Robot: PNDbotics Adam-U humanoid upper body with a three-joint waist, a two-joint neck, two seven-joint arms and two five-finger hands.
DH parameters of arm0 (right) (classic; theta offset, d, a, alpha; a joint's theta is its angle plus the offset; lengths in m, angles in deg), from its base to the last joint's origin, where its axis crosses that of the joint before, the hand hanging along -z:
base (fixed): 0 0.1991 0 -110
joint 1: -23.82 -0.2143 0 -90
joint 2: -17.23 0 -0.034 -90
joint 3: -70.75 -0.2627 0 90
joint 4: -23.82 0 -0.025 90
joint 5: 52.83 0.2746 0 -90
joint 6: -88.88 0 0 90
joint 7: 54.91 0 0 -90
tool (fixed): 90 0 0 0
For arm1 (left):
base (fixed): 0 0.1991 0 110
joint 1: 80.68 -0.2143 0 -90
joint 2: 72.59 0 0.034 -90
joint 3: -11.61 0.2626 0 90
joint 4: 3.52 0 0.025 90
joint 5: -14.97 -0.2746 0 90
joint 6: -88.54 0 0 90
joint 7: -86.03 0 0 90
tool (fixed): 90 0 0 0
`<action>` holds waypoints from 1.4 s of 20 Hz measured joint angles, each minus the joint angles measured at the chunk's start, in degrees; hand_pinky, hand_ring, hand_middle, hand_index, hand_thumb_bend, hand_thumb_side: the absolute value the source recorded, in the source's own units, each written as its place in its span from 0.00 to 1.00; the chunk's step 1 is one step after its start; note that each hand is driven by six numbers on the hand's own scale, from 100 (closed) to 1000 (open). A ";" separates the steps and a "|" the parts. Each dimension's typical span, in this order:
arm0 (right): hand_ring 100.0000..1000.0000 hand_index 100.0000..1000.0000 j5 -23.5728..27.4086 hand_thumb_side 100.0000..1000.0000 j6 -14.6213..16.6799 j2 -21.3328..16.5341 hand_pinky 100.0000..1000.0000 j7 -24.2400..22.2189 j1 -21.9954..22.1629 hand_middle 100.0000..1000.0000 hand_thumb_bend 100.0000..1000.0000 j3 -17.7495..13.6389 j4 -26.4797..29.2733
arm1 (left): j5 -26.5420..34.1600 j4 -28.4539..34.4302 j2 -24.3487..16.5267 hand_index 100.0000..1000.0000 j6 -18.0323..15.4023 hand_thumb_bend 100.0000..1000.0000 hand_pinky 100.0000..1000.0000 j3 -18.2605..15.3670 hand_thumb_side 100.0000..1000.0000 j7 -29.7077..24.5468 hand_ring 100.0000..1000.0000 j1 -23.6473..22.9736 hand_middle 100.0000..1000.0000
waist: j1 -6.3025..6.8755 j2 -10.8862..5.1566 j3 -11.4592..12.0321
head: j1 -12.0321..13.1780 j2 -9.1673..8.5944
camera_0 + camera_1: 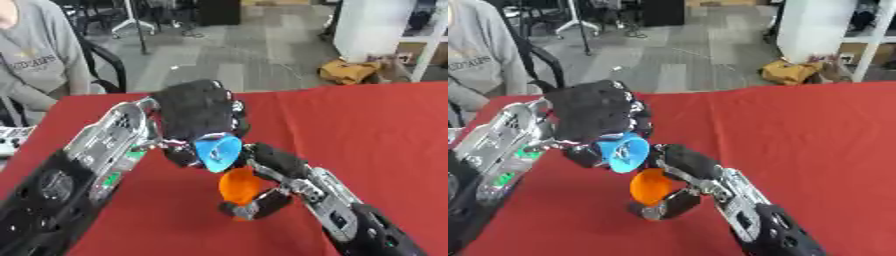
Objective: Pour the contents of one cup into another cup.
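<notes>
A blue cup [218, 152] is held in my left hand [194, 114], whose fingers curl round it. The cup is tipped over, its mouth facing down and toward me, right above an orange cup [237, 185]. My right hand [267, 197] is shut on the orange cup, holding it near the red table [367, 130] with its mouth turned up toward the blue one. The two cups' rims nearly touch. A small grey-white object can be seen inside the blue cup.
The red cloth covers the whole table, with bare cloth to the right and behind the hands. A person in a grey top [35, 65] sits at the far left edge. Beyond the table lies a grey floor with chair legs and a tan bag [350, 71].
</notes>
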 measured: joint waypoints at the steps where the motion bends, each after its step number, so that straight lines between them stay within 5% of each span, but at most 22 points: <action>1: 0.30 0.85 0.00 0.47 -0.01 0.00 0.40 -0.01 0.00 0.42 0.28 0.00 0.00 | -0.16 -0.07 0.12 0.59 -0.07 0.61 0.35 0.01 0.00 -0.06 0.22 0.01 0.27 | 0.00 0.00 0.00 | 0.00 0.00; 28: 0.30 0.85 0.00 0.47 -0.07 0.00 0.40 -0.30 0.01 0.42 0.29 0.00 0.00 | -2.44 -1.47 0.94 0.59 -1.23 0.62 0.35 0.66 0.00 -0.48 0.22 0.49 0.27 | 0.03 0.00 -0.09 | 0.04 -0.49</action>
